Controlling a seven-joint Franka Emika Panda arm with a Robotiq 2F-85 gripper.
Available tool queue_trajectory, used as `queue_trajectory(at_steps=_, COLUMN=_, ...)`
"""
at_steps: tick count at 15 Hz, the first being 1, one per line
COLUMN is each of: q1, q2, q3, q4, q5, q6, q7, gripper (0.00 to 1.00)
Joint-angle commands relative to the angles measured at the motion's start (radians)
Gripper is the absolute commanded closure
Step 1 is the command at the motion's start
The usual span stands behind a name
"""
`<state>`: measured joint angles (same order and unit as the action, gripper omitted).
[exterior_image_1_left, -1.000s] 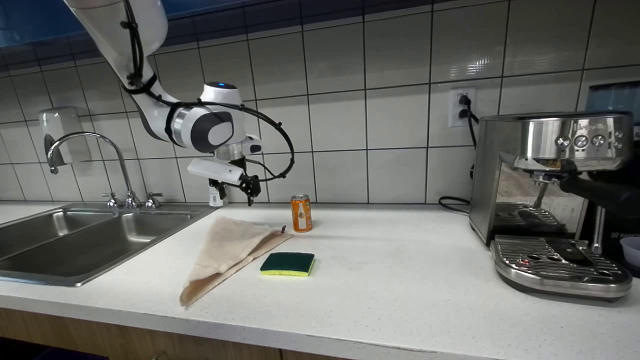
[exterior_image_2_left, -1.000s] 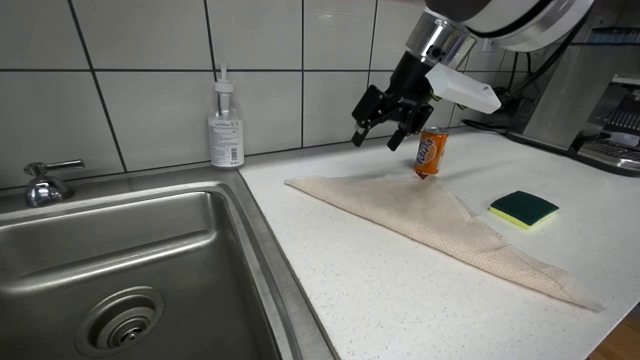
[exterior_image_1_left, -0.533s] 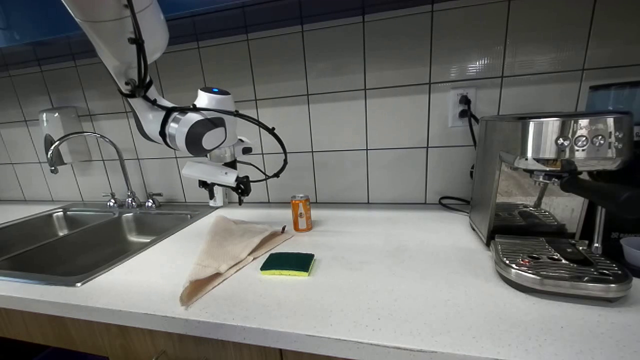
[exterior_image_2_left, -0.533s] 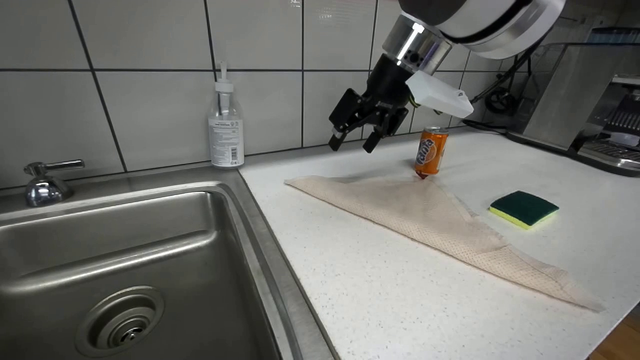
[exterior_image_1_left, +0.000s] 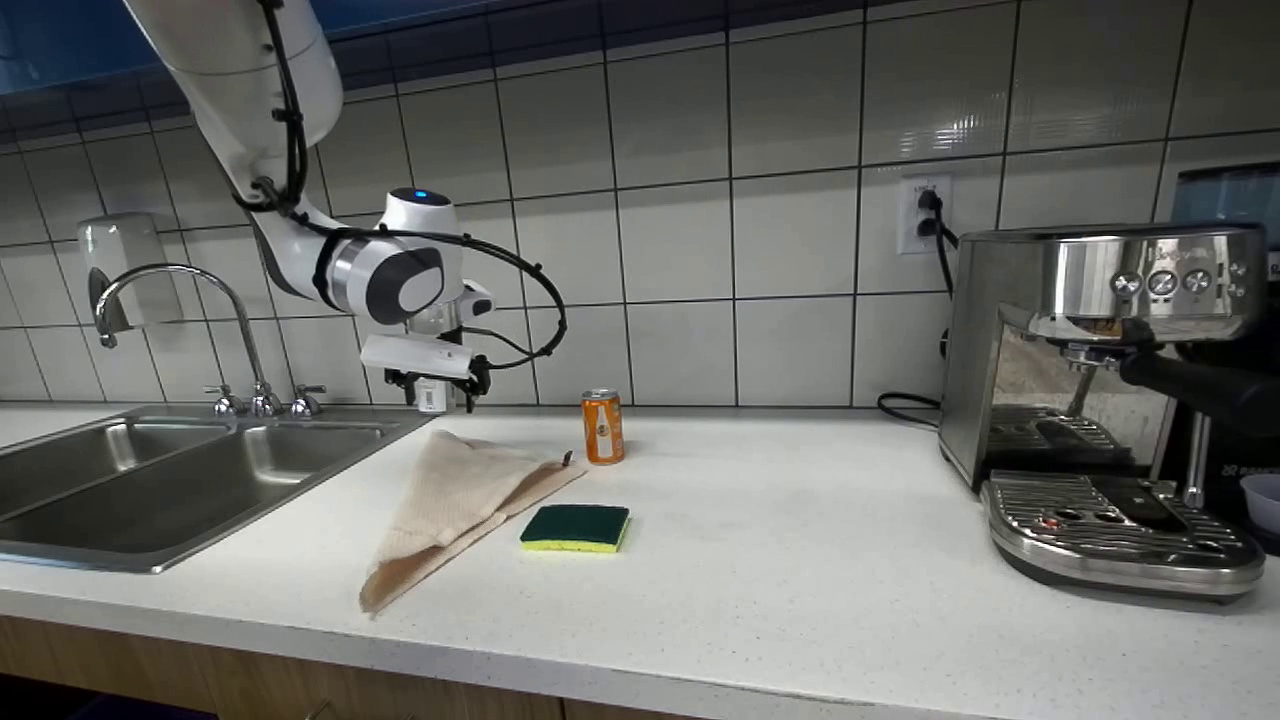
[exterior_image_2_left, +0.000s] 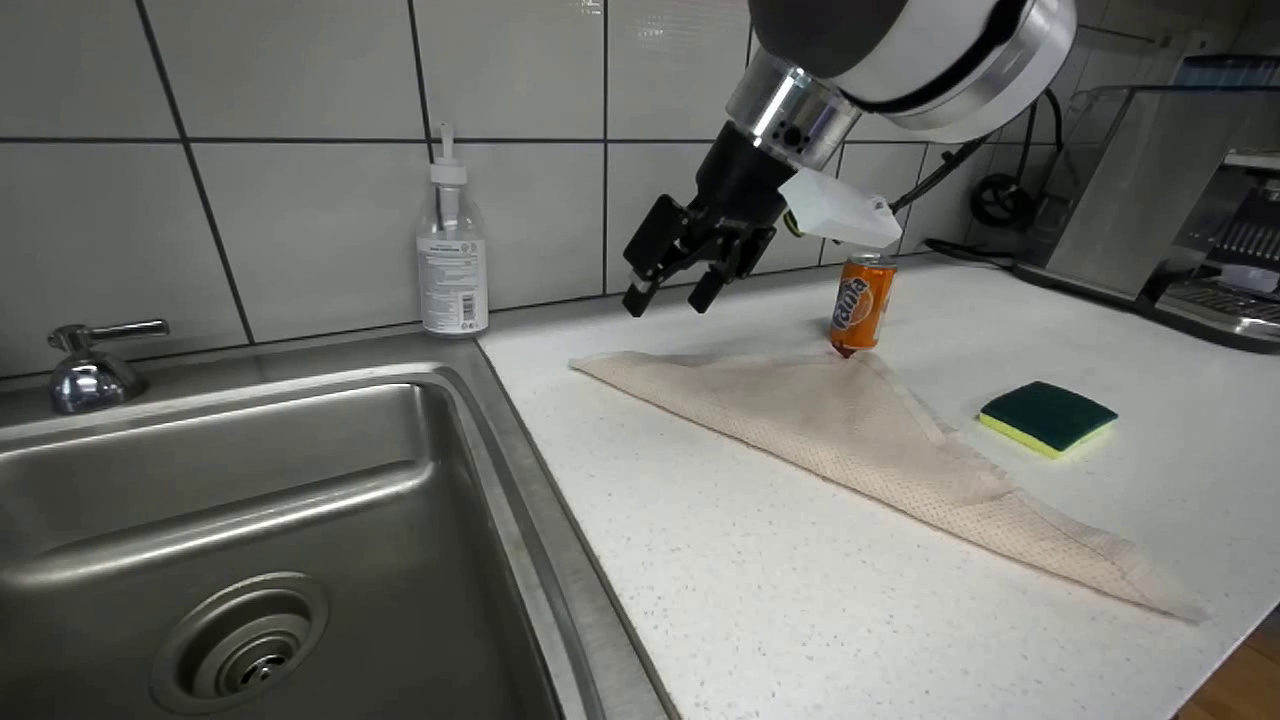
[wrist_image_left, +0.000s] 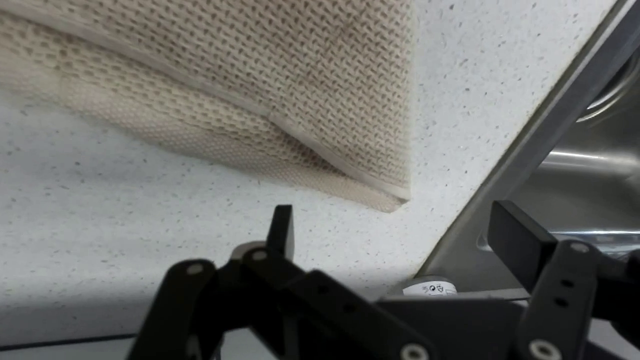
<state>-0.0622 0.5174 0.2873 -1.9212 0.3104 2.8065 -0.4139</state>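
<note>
My gripper (exterior_image_1_left: 441, 400) is open and empty, held above the counter near the tiled wall. It also shows in an exterior view (exterior_image_2_left: 669, 300) and in the wrist view (wrist_image_left: 392, 215). A beige woven cloth (exterior_image_2_left: 850, 420) lies folded on the counter, below the gripper; its pointed corner (wrist_image_left: 385, 197) shows just ahead of the fingers. A clear pump bottle with a white label (exterior_image_2_left: 453, 275) stands at the sink's back corner, partly hidden behind the gripper in an exterior view (exterior_image_1_left: 432, 397). An orange can (exterior_image_1_left: 603, 428) stands upright by the cloth. A green and yellow sponge (exterior_image_1_left: 576, 528) lies nearby.
A steel sink (exterior_image_2_left: 530, 510) with a faucet (exterior_image_1_left: 240, 330) is beside the cloth. A coffee machine (exterior_image_1_left: 1100, 290) stands at the far end of the counter (exterior_image_1_left: 800, 560). A wall dispenser (exterior_image_1_left: 130, 265) hangs above the sink. The tiled wall (exterior_image_1_left: 670, 240) runs behind.
My gripper has moved left in both exterior views, away from the can and toward the pump bottle and sink, and slightly lower. It stays open. The cloth, can and sponge have not moved.
</note>
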Motion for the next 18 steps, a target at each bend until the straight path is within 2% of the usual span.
queue_trajectory(at_steps=1, q1=-0.012, q2=0.053, q3=0.030, q4=0.040, q5=-0.047, q6=0.051, q7=-0.024, gripper=0.00)
queue_trajectory(at_steps=7, q1=-0.001, q2=0.114, q3=0.039, q4=0.069, q5=-0.148, q6=0.126, q7=-0.002, gripper=0.00)
queue_trajectory(at_steps=13, q1=0.000, q2=0.159, q3=0.037, q4=0.105, q5=-0.224, q6=0.120, q7=0.006, gripper=0.00)
queue_trajectory(at_steps=18, q1=0.009, q2=0.194, q3=0.030, q4=0.148, q5=-0.246, q6=0.112, q7=0.023, gripper=0.00)
